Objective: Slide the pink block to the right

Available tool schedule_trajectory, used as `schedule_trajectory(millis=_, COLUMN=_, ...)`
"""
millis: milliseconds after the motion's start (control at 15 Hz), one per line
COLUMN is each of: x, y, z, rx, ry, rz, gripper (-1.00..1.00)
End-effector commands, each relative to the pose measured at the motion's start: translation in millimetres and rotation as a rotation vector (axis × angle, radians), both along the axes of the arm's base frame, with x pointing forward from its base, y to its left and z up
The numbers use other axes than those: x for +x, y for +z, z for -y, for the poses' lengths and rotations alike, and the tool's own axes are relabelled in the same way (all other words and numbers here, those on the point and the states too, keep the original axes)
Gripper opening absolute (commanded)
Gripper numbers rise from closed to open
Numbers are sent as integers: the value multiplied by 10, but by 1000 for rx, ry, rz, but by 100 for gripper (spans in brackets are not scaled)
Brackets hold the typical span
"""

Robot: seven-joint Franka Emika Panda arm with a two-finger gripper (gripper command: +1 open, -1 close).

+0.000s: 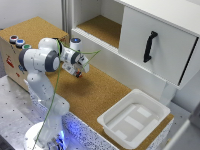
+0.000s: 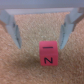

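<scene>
Nearest the exterior camera, the round white base of the white Franka arm (image 1: 44, 85) stands on a perforated metal plate (image 1: 12, 112), with a thin green cable (image 1: 52, 100) trailing down its side. Beside it, toward the exterior view's right, a shallow white plastic tray (image 1: 134, 118) sits on the near end of the cork-topped work surface (image 1: 95, 92).

Mid-scene, the arm's gripper (image 1: 79, 72) points down at the cork, well above it. In the wrist view the gripper (image 2: 42, 31) shows two grey fingers (image 2: 13, 31) spread apart, jaws open and holding nothing. The small pinkish-red cube marked with black lines, the pink block (image 2: 49, 53), rests on the cork between and just beyond the fingertips, touching neither. In the exterior view the block is not clearly distinguishable beneath the gripper.

Farther back, at the exterior view's left, a cork-topped box (image 1: 20, 35) carries three round coloured buttons (image 1: 19, 42). Behind the gripper rises a white cabinet with an open cork-floored shelf (image 1: 102, 29) and, to the exterior view's right, a white sliding door bearing a black handle (image 1: 149, 46).
</scene>
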State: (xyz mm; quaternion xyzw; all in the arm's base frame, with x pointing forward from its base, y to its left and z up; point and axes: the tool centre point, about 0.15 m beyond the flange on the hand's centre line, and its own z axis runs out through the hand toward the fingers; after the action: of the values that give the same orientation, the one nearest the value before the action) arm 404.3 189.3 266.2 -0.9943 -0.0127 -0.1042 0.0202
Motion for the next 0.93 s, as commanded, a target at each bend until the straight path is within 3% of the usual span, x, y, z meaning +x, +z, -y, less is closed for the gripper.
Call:
schedule_trajectory(millis=0, x=-448, y=355, z=-217, rx=69, ry=-12, rz=66, gripper=100)
schedule_trajectory(millis=200, x=-403, y=199, z=-225, rx=190, ry=-20, rz=44, gripper=100)
schedule_trajectory(millis=267, x=-389, y=158, z=-221, rx=238, ry=-15, rz=35, gripper=-100)
schedule_trajectory(millis=333, x=-379, y=123, z=-216, rx=289, ry=2, rz=31, gripper=-100)
schedule_trajectory(millis=467, x=-338, y=43, z=-256, rx=307, ry=41, rz=18, gripper=-100)
schedule_trajectory(millis=867, x=-147, y=-155, z=-384, rx=235, ry=105, rz=-29, gripper=-100)
